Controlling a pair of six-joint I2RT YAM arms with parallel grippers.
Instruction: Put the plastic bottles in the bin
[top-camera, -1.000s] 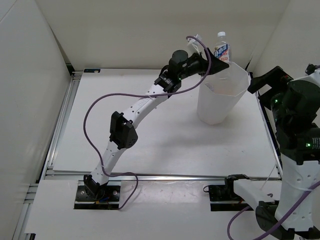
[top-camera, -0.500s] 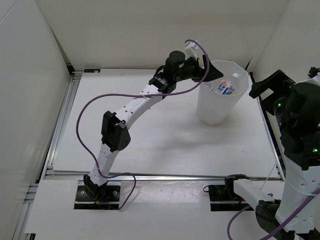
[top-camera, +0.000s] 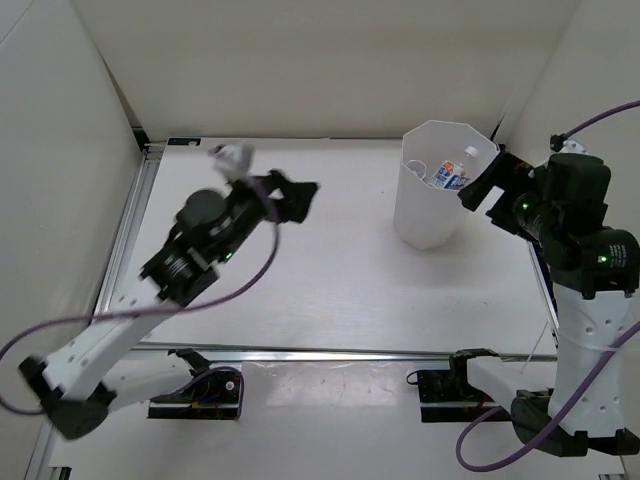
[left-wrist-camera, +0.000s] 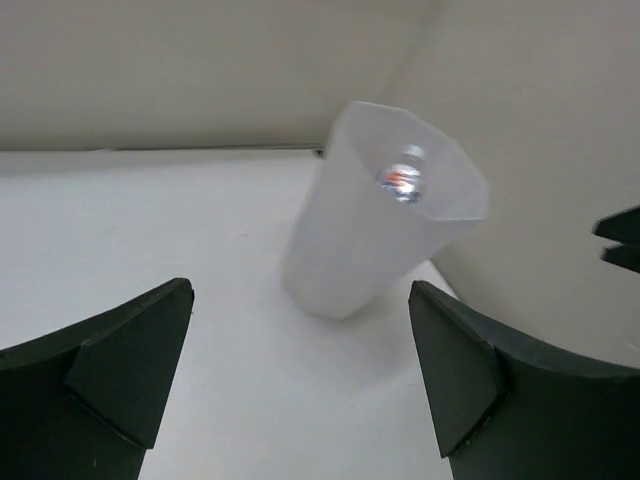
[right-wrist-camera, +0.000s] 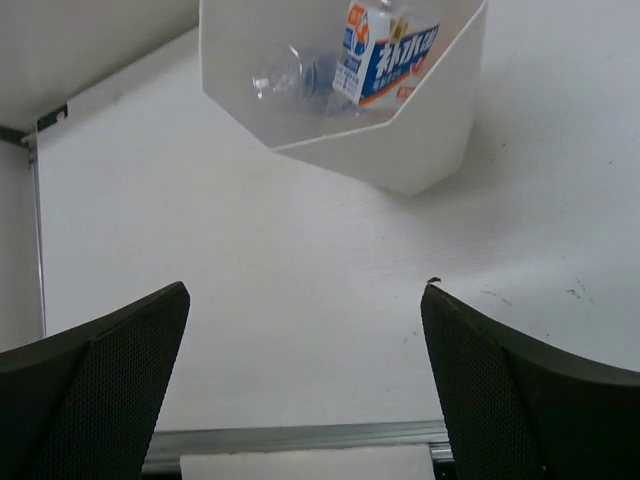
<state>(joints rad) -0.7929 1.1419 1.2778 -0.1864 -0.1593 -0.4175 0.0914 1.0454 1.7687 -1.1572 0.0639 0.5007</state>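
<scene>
Left gripper (left-wrist-camera: 300, 290) jaws spread wide, holding nothing; one tall white octagonal thin-walled plastic bin (left-wrist-camera: 370, 250) stands upright ahead of it, slightly to its right, well apart. Right gripper (right-wrist-camera: 304, 290) likewise gaping and empty, with the same bin near, ahead of its fingertips. Two plastic bottles can be counted inside the bin: one clear bottle with a white, blue and orange label (right-wrist-camera: 385, 60) and one plain clear bottle (right-wrist-camera: 280, 75) just beside it.

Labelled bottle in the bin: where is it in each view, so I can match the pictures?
Top external: labelled bottle inside the bin, upper right.
Left wrist: labelled bottle is a blurred spot in the mouth of the bin, upper centre-right.
Right wrist: labelled bottle at top centre, inside the bin.
Shared landmark: the white bin.
</scene>
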